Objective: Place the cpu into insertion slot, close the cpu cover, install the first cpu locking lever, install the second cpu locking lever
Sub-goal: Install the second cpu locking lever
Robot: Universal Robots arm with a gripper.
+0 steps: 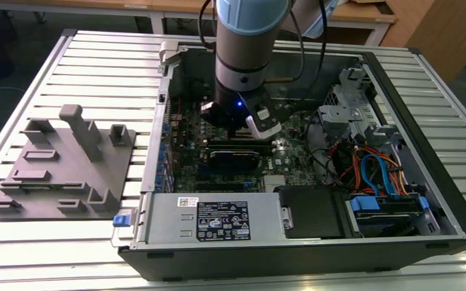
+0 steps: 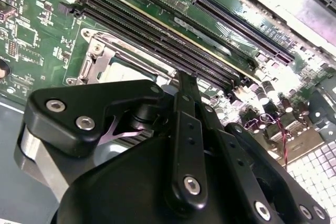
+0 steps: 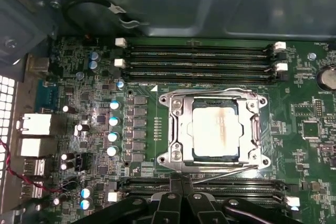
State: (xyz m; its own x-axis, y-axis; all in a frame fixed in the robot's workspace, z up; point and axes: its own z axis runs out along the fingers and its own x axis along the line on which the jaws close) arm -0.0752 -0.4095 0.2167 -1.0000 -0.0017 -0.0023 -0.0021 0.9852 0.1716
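In the first wrist view the cpu [image 3: 216,129] lies flat in the insertion slot [image 3: 164,158], silver-grey top up. The cpu cover [image 3: 181,129] is folded down around it as a silver frame. One thin locking lever [image 3: 210,89] runs along the far side of the socket. The other lever [image 3: 226,173] slants along the near side, its end close to my gripper [image 3: 181,181]. The black fingers are shut together, with the tip beside the socket. The second wrist view shows the gripper [image 2: 184,77] tip next to the cover [image 2: 102,59] and cpu [image 2: 123,72]. In the exterior view the gripper [image 1: 231,130] reaches down into the case.
Long black memory slots [image 3: 199,61] flank the socket on both sides. Capacitors [image 3: 113,121] and rear ports [image 3: 39,124] stand beside it. In the exterior view a grey fixture [image 1: 63,163] sits at the left. The power supply [image 1: 216,218], the drive cage [image 1: 346,115] and cables [image 1: 371,170] crowd the case.
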